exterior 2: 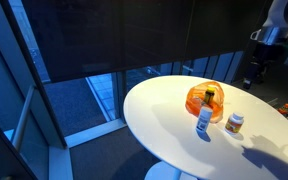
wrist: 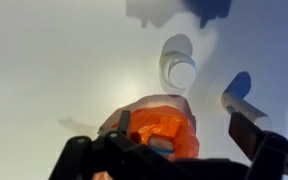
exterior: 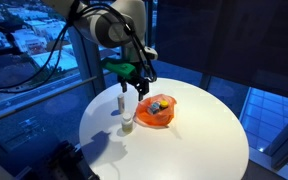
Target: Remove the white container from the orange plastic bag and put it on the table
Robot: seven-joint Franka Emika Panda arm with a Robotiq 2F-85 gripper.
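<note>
The gripper [exterior: 141, 86] hangs over the round white table [exterior: 209, 140], clear of everything on it. In the wrist view the gripper [wrist: 164, 150] has its two dark fingers [wrist: 252, 135] spread wide apart, with nothing between them but the air above the orange bag [wrist: 162, 135].

In both exterior views the orange bag [exterior: 156, 112] [exterior 2: 198, 98] sits slumped and open on the tabletop. Something blue and yellow [exterior: 160, 102] shows in its mouth, and I cannot tell what it is.

Two white things stand upright on the table outside the bag. The tall white bottle [exterior: 122, 103] [exterior 2: 204, 121] is just beside the bag. The short white container [exterior: 128, 124] [exterior 2: 234, 123] stands near the bottle but apart from it, and neither touches the bag.

In an exterior view the gripper is above the gap between the bottle and the bag. The short white container is lower in that view, on the bottle's side, well below the fingers and not between them.

In the wrist view a round white top [wrist: 181, 72] stands on the table past the bag's far edge. A second white cylinder [wrist: 236, 98] stands beside it, close to one finger in the picture. I cannot tell which of these is the bottle and which is the short container. Both lie outside the span of the fingers and both rest on the bare table.
</note>
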